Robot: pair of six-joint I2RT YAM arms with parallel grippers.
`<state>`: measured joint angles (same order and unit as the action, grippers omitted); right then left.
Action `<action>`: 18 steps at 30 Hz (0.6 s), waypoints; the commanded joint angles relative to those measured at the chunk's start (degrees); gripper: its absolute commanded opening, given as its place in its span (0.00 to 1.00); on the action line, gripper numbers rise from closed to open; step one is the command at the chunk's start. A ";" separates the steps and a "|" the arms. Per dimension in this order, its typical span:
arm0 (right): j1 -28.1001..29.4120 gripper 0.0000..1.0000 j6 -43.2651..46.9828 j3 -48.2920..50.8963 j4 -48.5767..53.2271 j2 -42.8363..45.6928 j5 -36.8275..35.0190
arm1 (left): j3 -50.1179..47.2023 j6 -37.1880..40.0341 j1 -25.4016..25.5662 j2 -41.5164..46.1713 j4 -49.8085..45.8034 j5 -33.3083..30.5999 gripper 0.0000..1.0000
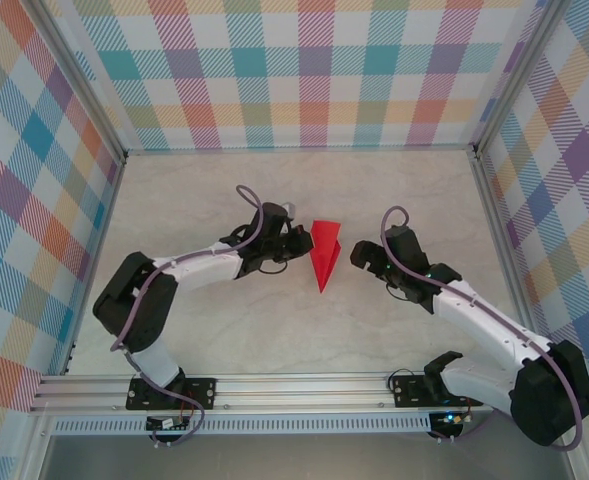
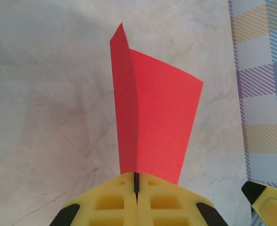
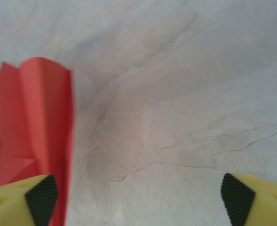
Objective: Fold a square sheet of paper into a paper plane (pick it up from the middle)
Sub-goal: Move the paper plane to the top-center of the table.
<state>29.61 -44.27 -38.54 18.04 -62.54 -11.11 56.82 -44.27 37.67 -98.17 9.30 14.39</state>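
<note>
The square sheet of paper is folded into a narrow bright-red paper plane [image 1: 325, 255] at the middle of the table, nose toward the near edge. My left gripper [image 1: 302, 243] is shut on its left side. In the left wrist view the yellow jaws [image 2: 137, 181] meet on the paper's fold, and the red wing [image 2: 152, 113] rises ahead of them. My right gripper [image 1: 359, 257] stands open just right of the plane, apart from it. In the right wrist view the red paper [image 3: 32, 117] lies left of the gap [image 3: 138, 193], behind the left fingertip [image 3: 39, 195].
The marbled tabletop [image 1: 224, 330] is walled by plaid panels [image 1: 304, 70] on three sides, with metal posts at the corners. The aluminium rail [image 1: 294, 392] holding both arm bases runs along the near edge. A right fingertip [image 2: 265, 197] shows in the left wrist view's corner.
</note>
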 commanded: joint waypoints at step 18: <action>7.75 0.37 1.74 -10.46 -3.95 -19.83 11.65 | -10.45 -7.10 -3.04 -6.63 16.89 4.41 0.00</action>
<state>35.94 -42.81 -46.04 14.50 -80.77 0.51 46.98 -51.27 35.55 -104.53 24.12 18.85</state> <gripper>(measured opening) 0.382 0.052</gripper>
